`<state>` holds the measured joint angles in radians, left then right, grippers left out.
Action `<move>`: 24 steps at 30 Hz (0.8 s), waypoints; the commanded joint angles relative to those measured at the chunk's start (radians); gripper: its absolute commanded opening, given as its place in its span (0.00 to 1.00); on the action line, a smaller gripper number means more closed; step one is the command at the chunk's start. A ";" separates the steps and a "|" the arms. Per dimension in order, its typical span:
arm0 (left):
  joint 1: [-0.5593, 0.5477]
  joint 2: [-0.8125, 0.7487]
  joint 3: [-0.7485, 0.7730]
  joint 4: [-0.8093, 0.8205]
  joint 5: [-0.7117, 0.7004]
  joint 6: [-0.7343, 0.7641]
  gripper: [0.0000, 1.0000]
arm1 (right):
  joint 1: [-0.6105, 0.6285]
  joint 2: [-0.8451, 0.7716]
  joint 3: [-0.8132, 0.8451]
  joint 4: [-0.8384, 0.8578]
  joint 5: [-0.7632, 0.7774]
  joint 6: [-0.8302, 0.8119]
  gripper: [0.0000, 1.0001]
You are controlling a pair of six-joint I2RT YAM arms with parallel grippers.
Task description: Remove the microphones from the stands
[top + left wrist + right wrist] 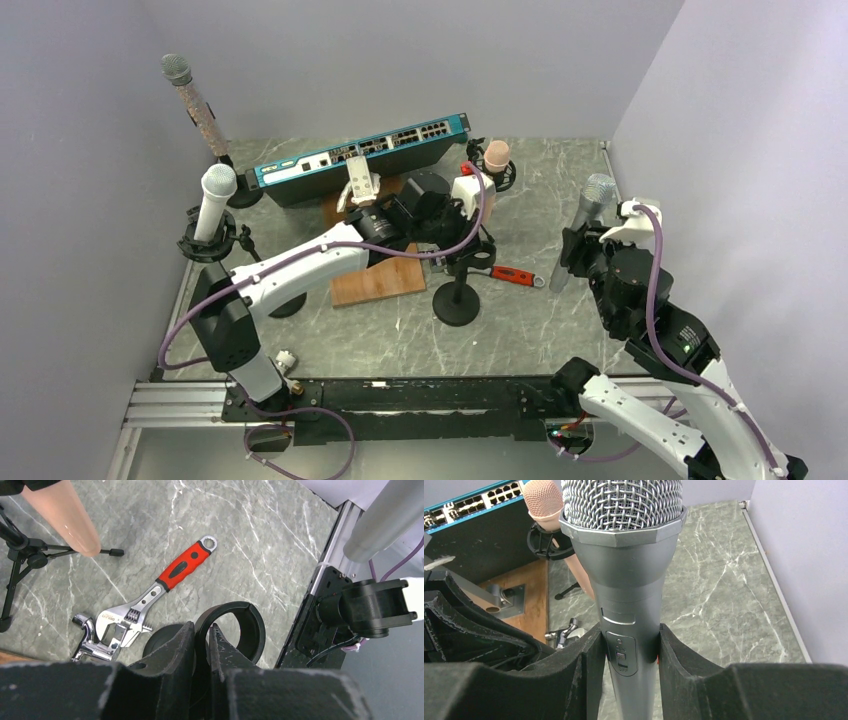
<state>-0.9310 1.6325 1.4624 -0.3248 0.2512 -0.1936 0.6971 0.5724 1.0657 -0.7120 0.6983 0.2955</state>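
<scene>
Grey marbled desk [540, 330], pale walls around. The silver microphone [624, 580] is gripped by its body in the right tool [629, 640], well clear of the stand [456, 303]. The left tool [201, 630] is pinched narrow on the wall of the empty stand clip [252, 630]. Removal is judged essentially done. Next, the microphone should be laid down and the clip released.

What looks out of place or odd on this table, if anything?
A red-handled adjustable steel wrench lies flat on the grey marble table beside the stand's round base, a stray tool among audio gear. The stand's black ring clip is empty, pinched by the shut left gripper; the right gripper holds the silver mesh-headed microphone.
</scene>
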 commanded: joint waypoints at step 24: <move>0.006 -0.401 0.158 -0.296 -0.141 0.163 0.99 | -0.101 0.295 -0.126 -0.061 0.164 0.127 0.00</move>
<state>-0.9253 1.3460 1.7554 -0.6525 0.1848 -0.1074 0.6827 0.7902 0.9150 -0.7578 0.8177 0.3767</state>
